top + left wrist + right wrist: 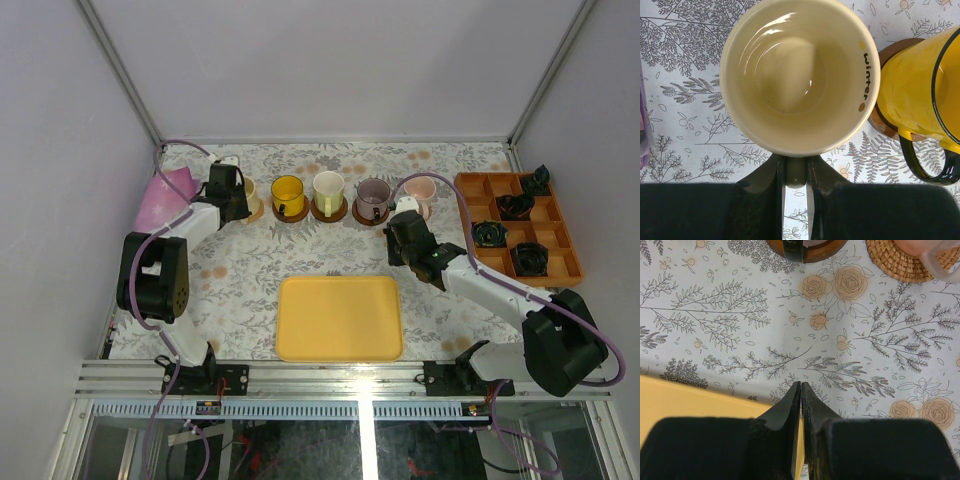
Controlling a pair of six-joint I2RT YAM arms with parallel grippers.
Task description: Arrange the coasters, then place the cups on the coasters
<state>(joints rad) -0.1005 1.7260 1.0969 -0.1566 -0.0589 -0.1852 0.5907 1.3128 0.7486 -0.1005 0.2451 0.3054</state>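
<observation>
Left gripper [796, 169]: I have it pinched shut on the handle of the cream cup [800, 75]. The cup stands upright straight ahead of it, with the handle pointing back at the wrist.
Cup's place: far-left end of the row, just beside the yellow cup [920, 90]. A tan coaster [256, 209] peeks out beneath it, but I cannot tell whether the cup is seated.
Right gripper [801, 390]: closed on nothing, above the tablecloth [790, 340], nearer the purple-grey cup [420, 190].
Containers: the cream cup is empty inside. The yellow tray [340, 318] holds nothing I can see. The orange divided tray [468, 186] holds black objects [527, 258].
</observation>
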